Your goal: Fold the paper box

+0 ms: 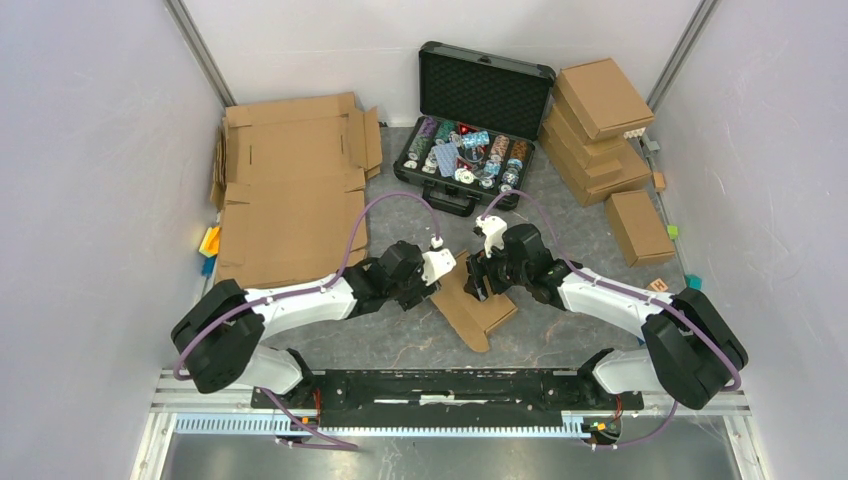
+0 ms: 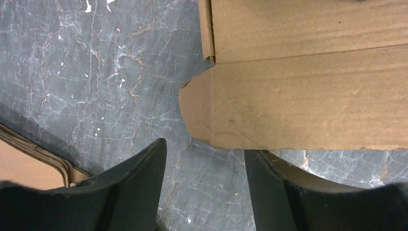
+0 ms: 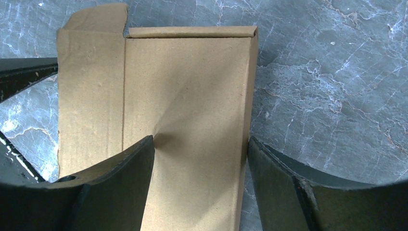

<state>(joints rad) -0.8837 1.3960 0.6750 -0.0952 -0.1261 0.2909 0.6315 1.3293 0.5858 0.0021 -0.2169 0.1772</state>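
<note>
Paper box (image 1: 478, 305) is lying flat, left gripper (image 2: 204, 147) and right gripper (image 3: 201, 139) with fingers (image 3: 120, 192) open; the right should pin the panel (image 3: 192, 86) while the left raises the flap (image 2: 202, 110).

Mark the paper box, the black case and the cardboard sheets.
paper box (image 1: 478, 310): top view, flat middle panel.
black case (image 1: 487, 92): top view, open lid's lining.
cardboard sheets (image 1: 290, 225): top view, near sheet's middle.

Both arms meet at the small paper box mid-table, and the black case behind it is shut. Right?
No: the top external view shows the black case open, lid up, chips visible. The part about the paper box is right.
</note>
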